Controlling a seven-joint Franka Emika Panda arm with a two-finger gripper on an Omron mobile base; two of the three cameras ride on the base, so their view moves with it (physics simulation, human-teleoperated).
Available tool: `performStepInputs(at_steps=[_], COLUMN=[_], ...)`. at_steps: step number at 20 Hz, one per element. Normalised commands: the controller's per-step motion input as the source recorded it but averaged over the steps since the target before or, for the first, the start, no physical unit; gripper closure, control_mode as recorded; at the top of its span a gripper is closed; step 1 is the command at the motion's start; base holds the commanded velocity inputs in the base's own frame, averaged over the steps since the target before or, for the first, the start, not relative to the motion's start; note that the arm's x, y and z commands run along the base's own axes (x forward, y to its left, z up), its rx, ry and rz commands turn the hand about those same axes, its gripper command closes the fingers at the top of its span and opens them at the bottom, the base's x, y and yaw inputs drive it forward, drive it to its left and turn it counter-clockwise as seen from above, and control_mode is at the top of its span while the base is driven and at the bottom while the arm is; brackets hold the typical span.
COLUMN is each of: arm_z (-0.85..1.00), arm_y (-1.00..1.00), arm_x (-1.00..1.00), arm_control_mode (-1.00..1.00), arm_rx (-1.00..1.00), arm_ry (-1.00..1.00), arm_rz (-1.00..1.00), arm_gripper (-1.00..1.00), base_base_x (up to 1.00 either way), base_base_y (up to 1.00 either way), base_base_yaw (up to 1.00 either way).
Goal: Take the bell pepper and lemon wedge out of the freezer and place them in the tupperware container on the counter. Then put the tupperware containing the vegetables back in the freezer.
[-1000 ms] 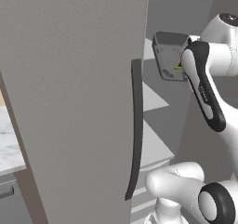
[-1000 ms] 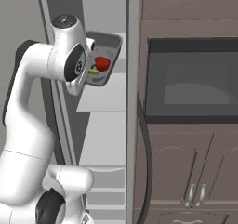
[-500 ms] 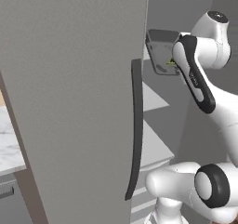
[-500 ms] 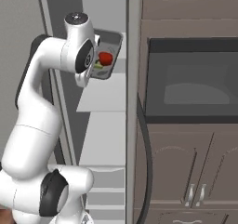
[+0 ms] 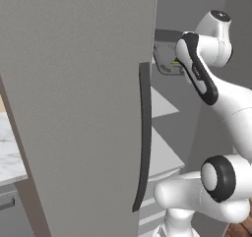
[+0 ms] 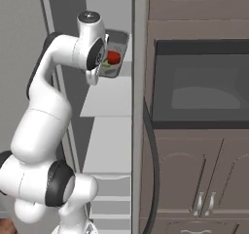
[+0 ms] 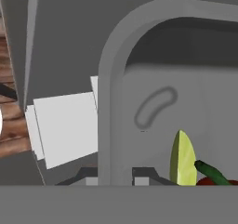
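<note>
The end effector [image 7: 115,177] is closed down to a wall's thickness on the rim of the tub [image 7: 111,97] by the freezer shelves [image 6: 109,94], a stiff hold, though loose pepper [image 6: 114,58] and lemon [image 7: 183,159] might slide.

The tupperware container [image 6: 116,42] carries the bell pepper [image 6: 114,58] and, just beside it, the lemon wedge [image 7: 183,158], on its bottom. Pale shelves [image 6: 109,98] show below the container; in the left base view, the marble counter [image 5: 10,147] lies well left of it.
</note>
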Motion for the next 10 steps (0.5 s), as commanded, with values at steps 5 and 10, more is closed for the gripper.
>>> performStepInputs(at_steps=[5, 10], arm_z=[0.00, 0.00], arm_y=[0.00, 0.00], arm_x=[0.46, 0.49], arm_control_mode=[-1.00, -1.00], arm_rx=[0.00, 0.00], arm_ry=[0.00, 0.00], arm_rz=[0.02, 0.03], arm_gripper=[1.00, 1.00], base_base_x=[0.00, 0.00], base_base_y=[0.00, 0.00], base_base_yaw=[0.00, 0.00])
